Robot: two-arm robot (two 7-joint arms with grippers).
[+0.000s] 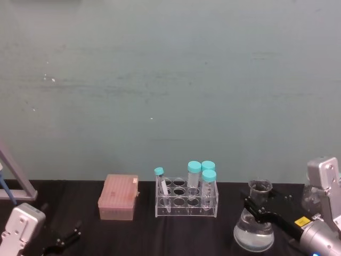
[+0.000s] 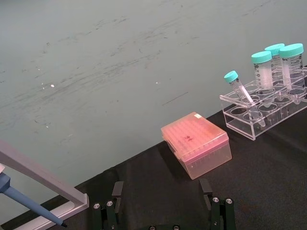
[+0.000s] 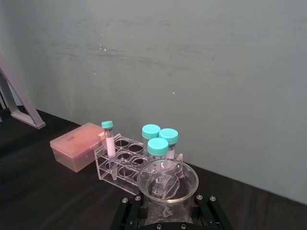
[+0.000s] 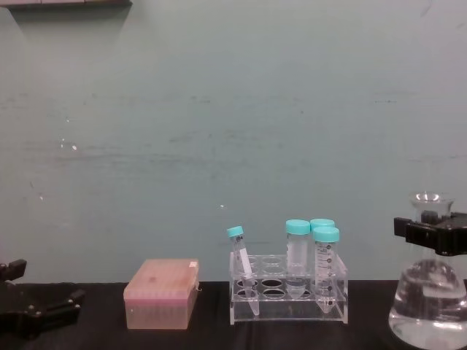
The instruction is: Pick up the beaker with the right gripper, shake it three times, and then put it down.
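Grasping is the step in hand: the right gripper (image 1: 257, 209) is clenched round the narrow neck of the beaker (image 1: 254, 230), just under the flared rim, with a black jaw pressed to either side of the glass. The beaker stands to the right of the tube rack (image 1: 186, 201), near it but apart. Its wide base looks to be resting on the black table (image 1: 186, 237) or barely off it, and I cannot tell which. There seems to be clear liquid in the bottom. The left gripper (image 1: 65, 238) lies parked low, well to the left of the rack, beyond the pink box (image 1: 118, 198), its thin fingers spread with nothing between them. By my reckoning the pick-up is begun, and the three shakes and the setting down are not yet done. The next move, I think, calls for a straight lift, high enough for the base to clear the table, with the neck upright so the liquid does not spill. The shaking should be kept away from the rack and its teal-capped tubes (image 1: 195, 172), and the hold on smooth glass must be firm enough not to slip.
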